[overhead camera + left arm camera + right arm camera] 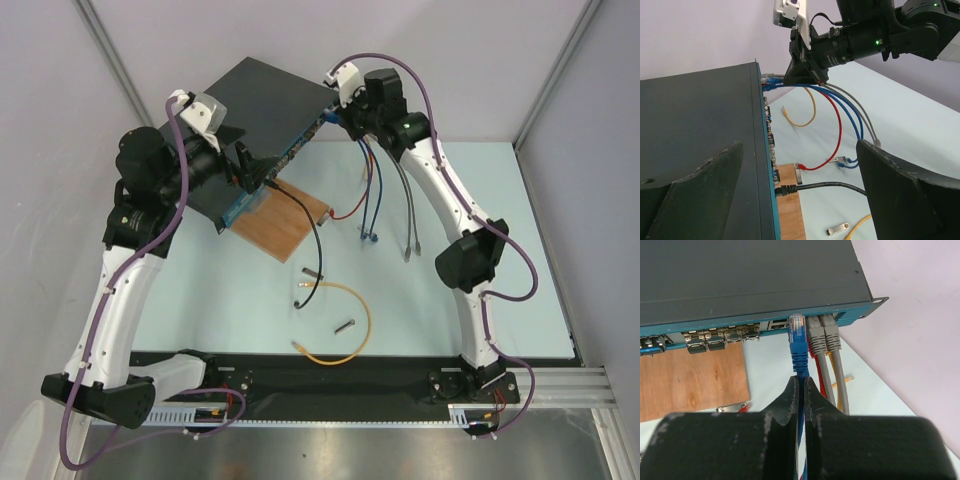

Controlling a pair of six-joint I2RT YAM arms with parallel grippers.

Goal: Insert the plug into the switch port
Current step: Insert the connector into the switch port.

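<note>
The switch (265, 105) is a flat dark box lying at the back left, and its blue front face (740, 330) carries a row of ports. A blue plug (799, 340) stands with its clear tip at a port mouth, just left of two seated grey plugs (823, 334). My right gripper (802, 381) is shut on the blue cable right behind that plug, and it also shows as the right gripper (336, 110) from above. My left gripper (800, 195) is open and straddles the switch's front edge, where a black plug (785, 189) sits in a port.
A brown wooden board (290, 218) lies under the switch's front. Loose cables trail over the table: yellow cable (352, 330), black cable (316, 250), red cable (837, 125), blue cable ends (370, 236) and grey cable ends (411, 254). A small metal clip (345, 326) lies inside the yellow loop.
</note>
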